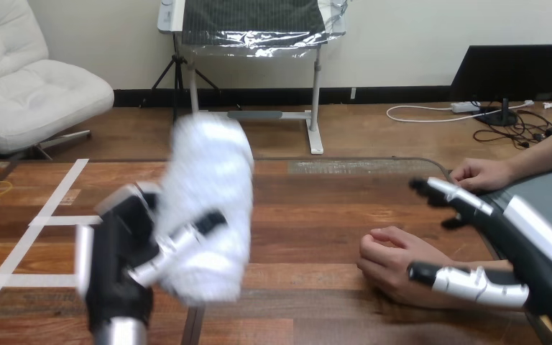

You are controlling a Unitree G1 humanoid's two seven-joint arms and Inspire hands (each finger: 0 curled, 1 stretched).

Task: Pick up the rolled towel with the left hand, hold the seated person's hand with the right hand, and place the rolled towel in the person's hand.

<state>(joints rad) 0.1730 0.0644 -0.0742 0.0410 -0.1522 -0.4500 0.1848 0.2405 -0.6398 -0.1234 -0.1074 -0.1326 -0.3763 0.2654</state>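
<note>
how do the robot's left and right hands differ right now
The left hand is curled round the towel and holds it above the table; the right hand holds nothing, fingers straight. The left hand is apart from the person; the right hand is at the person's nearer hand, thumb across its wrist. Both are black with white shells.

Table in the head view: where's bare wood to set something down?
Widest bare wood on the table lies mid-table, between the rolled towel in the left hand and the person's near hand. Also free: the left side by the white tape lines. Crowded at right, where the right hand flanks that hand.
</note>
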